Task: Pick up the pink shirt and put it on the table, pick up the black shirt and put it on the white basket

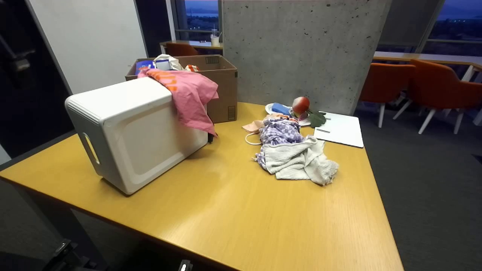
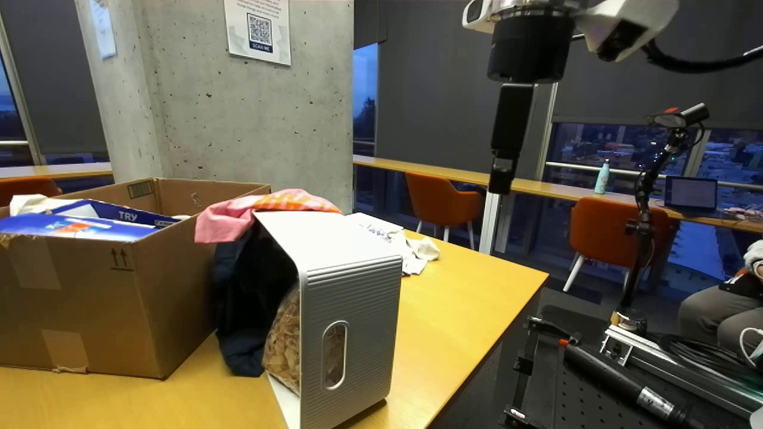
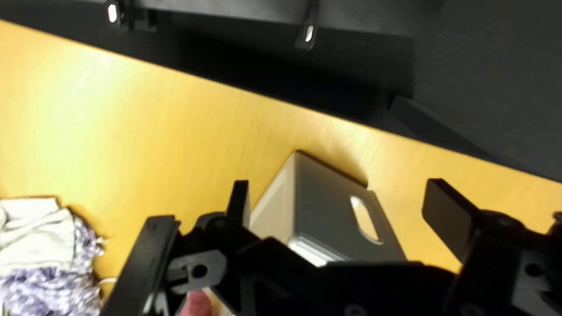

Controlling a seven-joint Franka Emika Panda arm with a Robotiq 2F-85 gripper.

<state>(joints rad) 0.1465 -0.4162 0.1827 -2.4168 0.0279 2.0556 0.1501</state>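
Hovering pincer: mine, spread wide; I hold nothing.
Pink shirt: draped over the white basket.
Black shirt: beneath the pink one.

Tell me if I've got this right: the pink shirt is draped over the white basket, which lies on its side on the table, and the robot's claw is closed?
Not quite: the gripper is open, not closed; the wrist view shows its fingers wide apart. The pink shirt is indeed draped over the white basket, which lies on its side on the table.
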